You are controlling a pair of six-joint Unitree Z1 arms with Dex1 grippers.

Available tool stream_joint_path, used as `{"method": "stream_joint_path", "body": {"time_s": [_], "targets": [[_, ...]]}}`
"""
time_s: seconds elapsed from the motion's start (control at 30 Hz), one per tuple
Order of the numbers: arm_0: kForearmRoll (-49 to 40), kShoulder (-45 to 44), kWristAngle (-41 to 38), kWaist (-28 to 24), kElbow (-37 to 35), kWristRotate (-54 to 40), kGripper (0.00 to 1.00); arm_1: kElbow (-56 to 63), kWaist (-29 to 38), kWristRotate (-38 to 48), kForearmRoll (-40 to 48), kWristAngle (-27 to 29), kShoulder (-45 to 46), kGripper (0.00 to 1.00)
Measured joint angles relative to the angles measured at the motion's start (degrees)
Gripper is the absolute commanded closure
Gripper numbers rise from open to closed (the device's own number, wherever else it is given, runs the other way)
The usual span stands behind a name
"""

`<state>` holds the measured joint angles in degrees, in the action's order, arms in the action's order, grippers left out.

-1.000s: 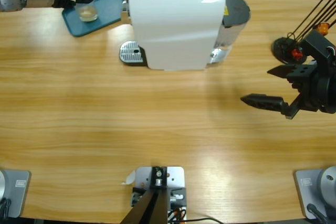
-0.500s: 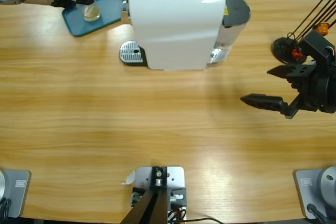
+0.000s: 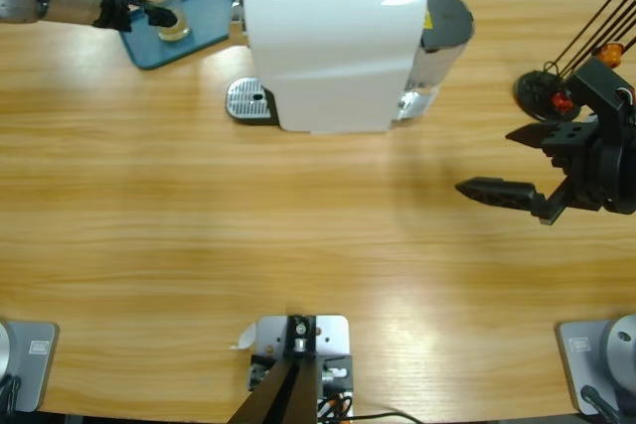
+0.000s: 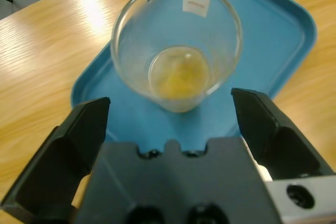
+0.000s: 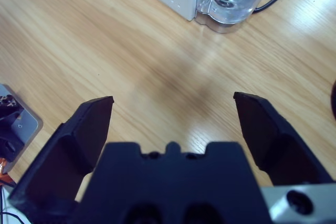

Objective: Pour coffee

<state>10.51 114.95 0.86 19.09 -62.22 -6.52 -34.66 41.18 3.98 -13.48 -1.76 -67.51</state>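
Coffee (image 4: 181, 76) in tumbler (image 4: 176, 40), tumbler on tray (image 4: 273, 30), machine (image 3: 333, 47) beside tray.

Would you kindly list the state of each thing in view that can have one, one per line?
Left gripper: open, jaws either side of the tumbler, not touching it.
Right gripper: open, empty, above bare table.
Glass tumbler: upright on the blue tray.
Coffee: thin pale brown layer in the tumbler's bottom.
Coffee machine: nothing on its drip grate.
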Motion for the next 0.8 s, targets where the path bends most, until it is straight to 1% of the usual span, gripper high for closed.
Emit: {"method": "stream_joint_path", "body": {"time_s": [0.1,0.27,0.37,0.43,0.53,0.6,0.7,0.8], "targets": [[2.1,-4.9,0.0,0.1,3.7,0.2,0.000,0.0,0.0,0.0,0.0,0.0,0.0,0.000],[3.8,-17.1,0.0,1.4,11.5,1.7,0.000,0.0,0.0,0.0,0.0,0.1,0.5,0.000],[3.7,-25.7,-0.1,3.2,17.5,2.4,0.000,0.0,0.0,0.0,0.0,0.7,1.9,0.000],[2.7,-32.9,-0.6,6.3,21.6,2.5,0.000,0.0,0.0,0.0,0.0,0.9,3.2,0.000],[-0.9,-43.1,-4.5,10.4,25.5,2.8,0.000,0.0,-0.1,0.0,0.0,1.2,5.1,0.000],[-4.7,-48.1,-7.5,11.7,26.8,4.4,0.000,0.2,-0.1,0.0,0.0,1.6,5.6,0.000],[-12.2,-53.2,-12.5,13.1,27.3,6.1,0.000,0.3,-0.1,0.0,0.0,1.8,5.7,0.000],[-20.0,-57.2,-16.5,14.2,27.3,4.9,0.000,0.4,-0.1,0.0,0.2,1.8,5.7,0.000]]}}
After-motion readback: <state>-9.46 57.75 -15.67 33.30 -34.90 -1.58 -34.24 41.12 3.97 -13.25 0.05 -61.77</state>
